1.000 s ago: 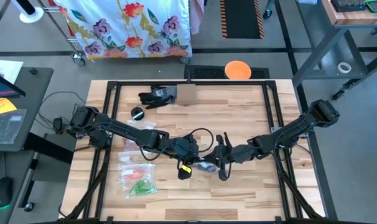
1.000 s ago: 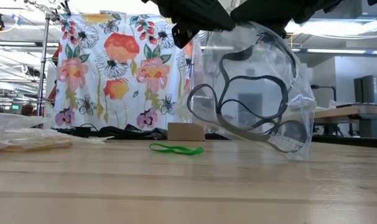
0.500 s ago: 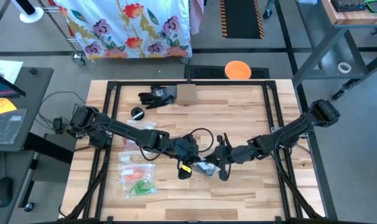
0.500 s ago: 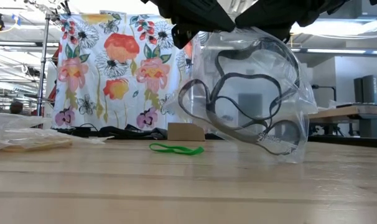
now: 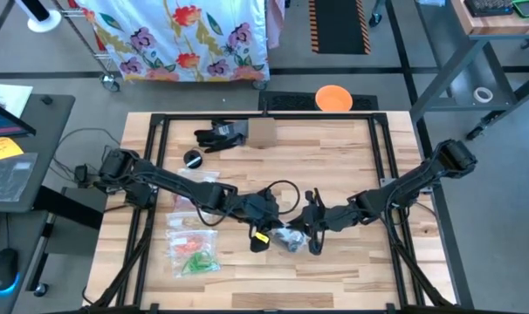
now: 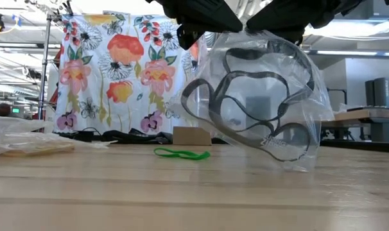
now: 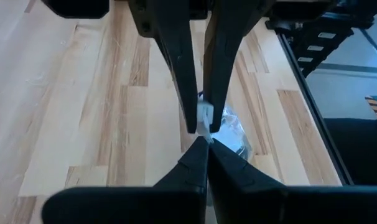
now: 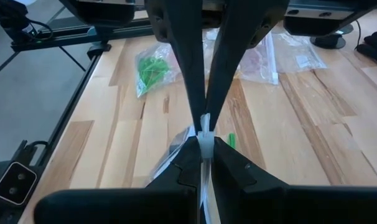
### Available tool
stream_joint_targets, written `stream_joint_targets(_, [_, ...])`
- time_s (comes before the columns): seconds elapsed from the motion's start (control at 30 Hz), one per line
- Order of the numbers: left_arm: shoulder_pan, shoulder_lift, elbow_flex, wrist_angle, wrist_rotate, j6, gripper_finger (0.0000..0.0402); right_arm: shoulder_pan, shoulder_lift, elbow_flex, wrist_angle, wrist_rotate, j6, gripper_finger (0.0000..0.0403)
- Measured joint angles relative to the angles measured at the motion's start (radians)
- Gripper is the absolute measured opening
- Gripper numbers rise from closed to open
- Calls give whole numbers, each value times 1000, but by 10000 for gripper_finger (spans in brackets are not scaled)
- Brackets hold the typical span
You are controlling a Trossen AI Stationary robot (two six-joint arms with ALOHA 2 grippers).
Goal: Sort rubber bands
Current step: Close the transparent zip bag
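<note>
Left gripper (image 5: 263,228) and right gripper (image 5: 310,228) meet near the middle of the worktop (image 5: 334,148), toward its front edge, each pinched shut on the top rim of one clear zip bag (image 6: 262,96). That bag hangs between them, its lower corner apparently just touching the wood, with dark rubber bands (image 6: 239,106) looped inside. One green rubber band (image 6: 181,153) lies loose on the worktop behind it. Bags of green and orange bands (image 5: 193,251) rest near the front-left corner.
</note>
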Motion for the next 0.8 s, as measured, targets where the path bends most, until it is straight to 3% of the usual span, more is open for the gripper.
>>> stream_joint_targets(0.17, [-4,6,0,12,-4,57,25,0,0,-2,-3,-6,-1,17])
stream_joint_targets(0.53, [-21,6,0,29,-83,64,149,0,0,-2,2,-5,-3,17])
stream_joint_targets(0.8, [-20,6,0,30,-66,45,164,0,0,-2,5,-4,-3,17])
